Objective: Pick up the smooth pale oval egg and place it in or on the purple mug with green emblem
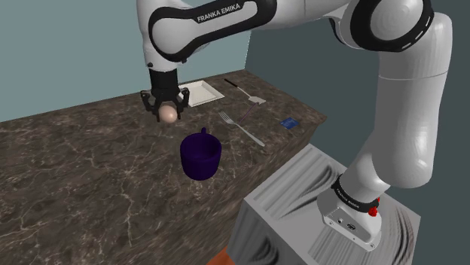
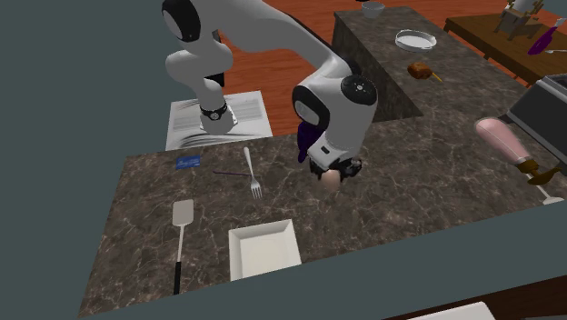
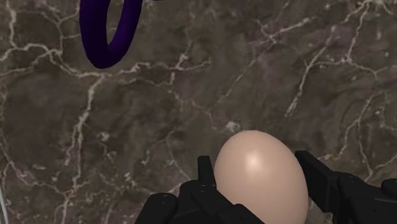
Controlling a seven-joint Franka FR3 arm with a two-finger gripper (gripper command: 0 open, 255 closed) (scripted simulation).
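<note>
Shoulder view: the black two-finger gripper clasps the smooth, pale tan oval egg between its fingers. It hangs above the dark marbled stone counter, apart from the dark purple mug. A silver fork lies just beside the mug, and open counter spreads toward that view's left.

Second exterior view: the arm hides most of the mug. A white square plate sits near the counter's edge.

Wrist view: both fingers press the egg's sides, with the mug's handle beyond.

Smooth, softly glossy egg; veined dark marble counter; glossy mug.
</note>
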